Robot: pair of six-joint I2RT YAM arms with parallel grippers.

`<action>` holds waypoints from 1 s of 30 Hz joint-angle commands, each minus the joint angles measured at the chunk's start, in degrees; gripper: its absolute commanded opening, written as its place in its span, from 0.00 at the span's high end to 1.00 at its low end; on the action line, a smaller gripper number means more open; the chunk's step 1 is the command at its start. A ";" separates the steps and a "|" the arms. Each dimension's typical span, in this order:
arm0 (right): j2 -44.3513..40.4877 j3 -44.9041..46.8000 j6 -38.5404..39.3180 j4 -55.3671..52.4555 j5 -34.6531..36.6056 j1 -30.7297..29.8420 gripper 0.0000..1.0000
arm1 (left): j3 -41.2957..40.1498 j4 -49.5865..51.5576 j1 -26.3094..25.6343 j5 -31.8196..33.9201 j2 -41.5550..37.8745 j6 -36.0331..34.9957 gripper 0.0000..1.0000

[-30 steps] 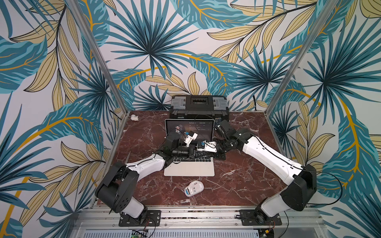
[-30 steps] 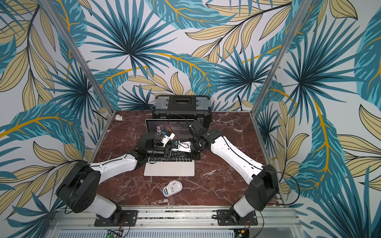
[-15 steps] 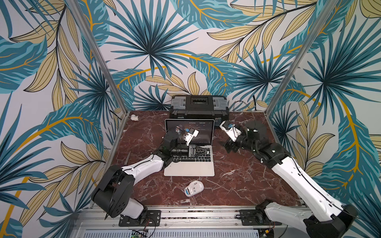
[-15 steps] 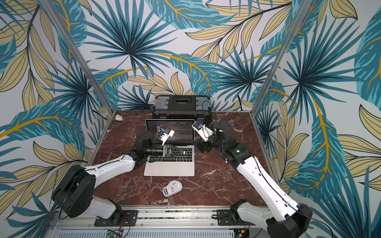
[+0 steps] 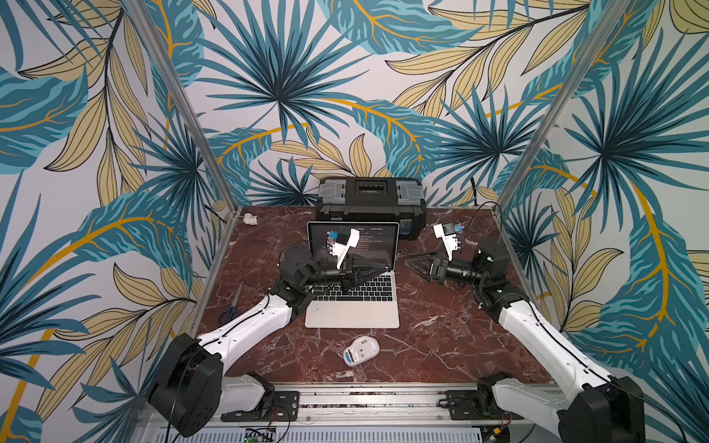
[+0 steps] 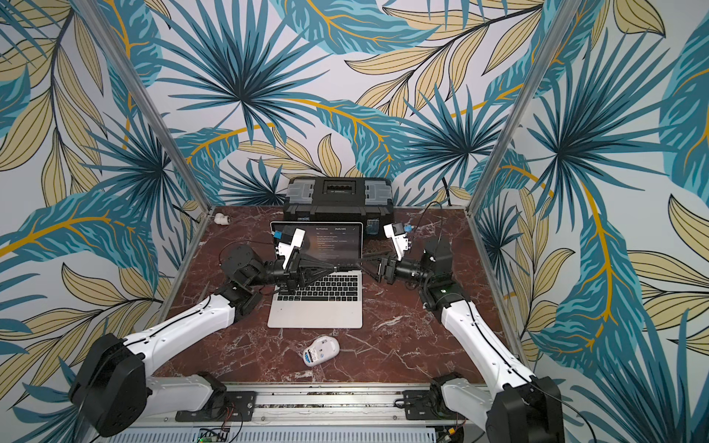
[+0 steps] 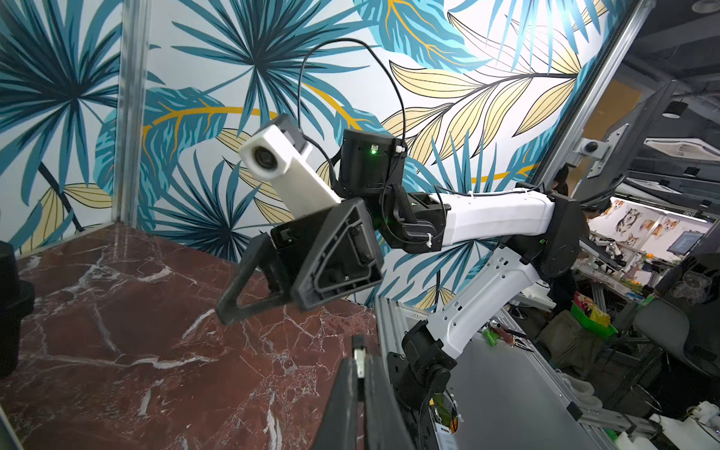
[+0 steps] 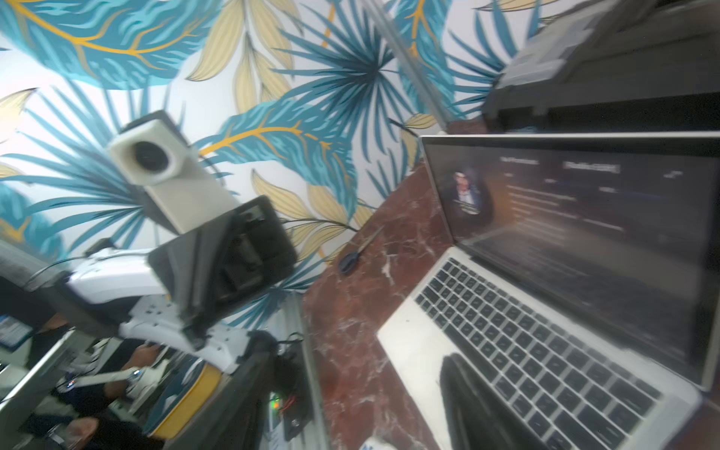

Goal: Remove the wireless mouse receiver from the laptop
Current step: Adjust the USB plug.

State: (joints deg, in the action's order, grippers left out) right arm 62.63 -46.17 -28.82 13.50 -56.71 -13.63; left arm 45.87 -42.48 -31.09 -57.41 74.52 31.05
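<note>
Receiver [image 7: 359,348]: apparently out of laptop [image 5: 353,314], above its keyboard, pinched between pressed-together left gripper [image 5: 383,268]. Right gripper [image 5: 412,261] spread, empty, just off laptop's right edge. Likely tiny, light, rigid, slick; grip flat faces firmly, else twists out.

The right wrist view is blurred, and the laptop [image 8: 545,350] runs off its edge.

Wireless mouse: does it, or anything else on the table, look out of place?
The wireless mouse lies upside down in front of the laptop, underside and blue label facing up. Blue-handled scissors lie by the left edge of the table. Nothing looks spilled or damaged.
</note>
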 commanded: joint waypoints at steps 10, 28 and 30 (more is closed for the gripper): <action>2.38 -6.51 12.09 -3.42 -6.01 -7.39 0.48 | -2.25 -2.46 -0.44 -0.27 -2.34 -0.69 1.00; 6.17 -9.61 14.20 -6.39 -9.41 -9.05 0.73 | -2.76 -1.57 -0.50 0.27 -3.15 -1.26 1.00; 6.55 -9.98 14.14 -6.39 -9.51 -9.16 0.74 | -2.81 -1.66 -0.48 0.45 -3.07 -1.19 1.00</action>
State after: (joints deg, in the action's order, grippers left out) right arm 68.62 -55.07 -15.55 7.62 -65.04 -22.44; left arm 44.40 -43.29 -31.35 -57.23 72.95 30.39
